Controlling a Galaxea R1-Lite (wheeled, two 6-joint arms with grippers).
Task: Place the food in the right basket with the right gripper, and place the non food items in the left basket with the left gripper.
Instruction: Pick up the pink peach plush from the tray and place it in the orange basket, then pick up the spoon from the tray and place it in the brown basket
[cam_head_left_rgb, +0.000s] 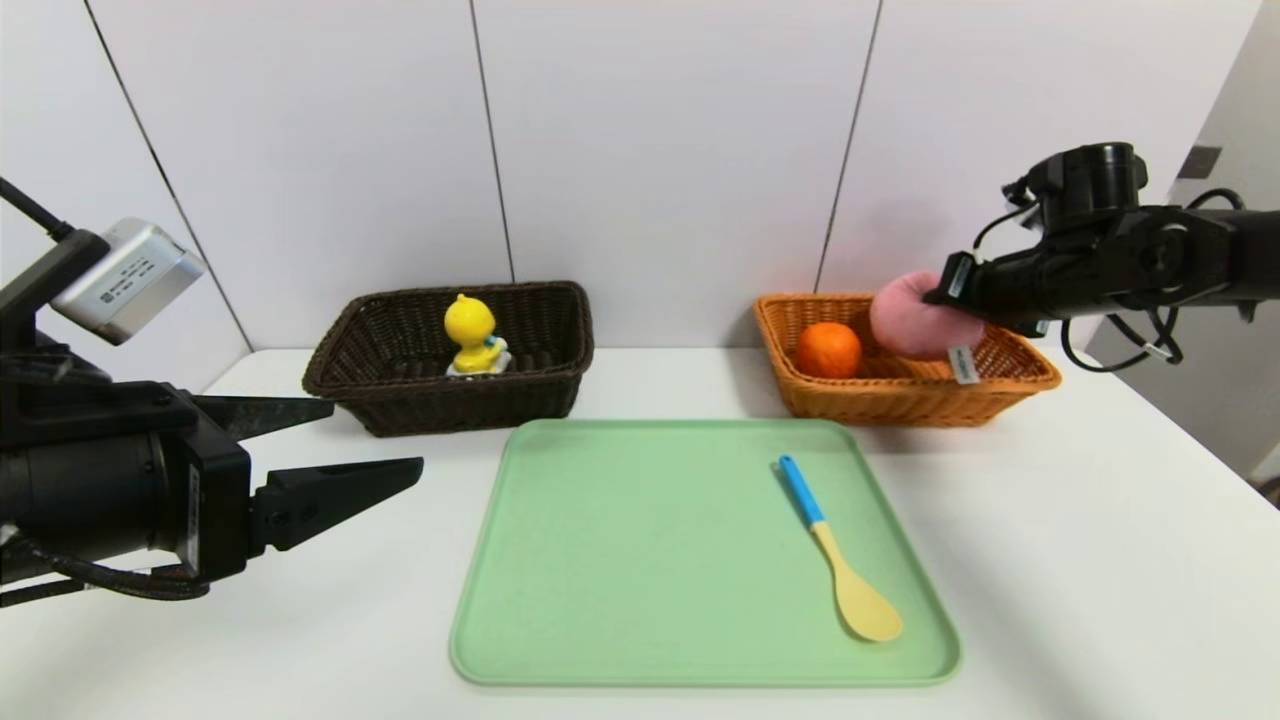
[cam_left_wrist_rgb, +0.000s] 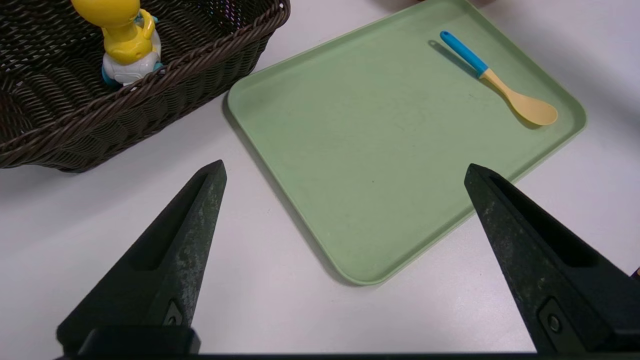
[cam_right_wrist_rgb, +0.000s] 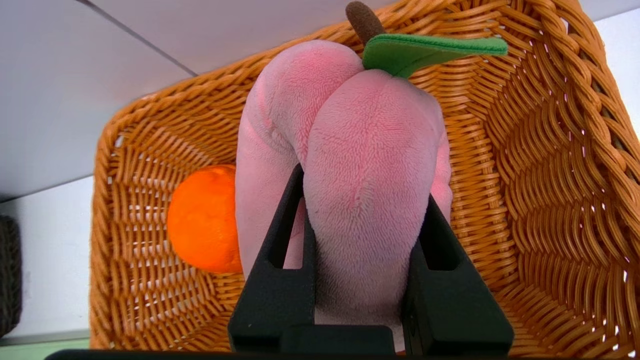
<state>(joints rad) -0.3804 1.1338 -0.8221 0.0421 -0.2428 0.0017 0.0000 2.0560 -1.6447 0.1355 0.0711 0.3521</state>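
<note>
Gripping the plush peach (cam_head_left_rgb: 915, 318) over the orange basket (cam_head_left_rgb: 1010, 385) at two o'clock, the right gripper (cam_head_left_rgb: 945, 295) is clenched; the left gripper (cam_head_left_rgb: 375, 440), at nine o'clock, gapes wide.

The head camera looks forward and down from above the white table (cam_head_left_rgb: 1050, 560), taking in both baskets and the green tray (cam_head_left_rgb: 640, 560) at 6 o'clock. The left wrist camera sits low, near the tabletop, facing between its own fingers toward the tray (cam_left_wrist_rgb: 380, 165) and dark basket (cam_left_wrist_rgb: 125, 115), both shared with the head view. The right wrist camera hangs close above the tan basket (cam_right_wrist_rgb: 540, 165), also in the head view (cam_head_left_rgb: 1010, 375).
</note>
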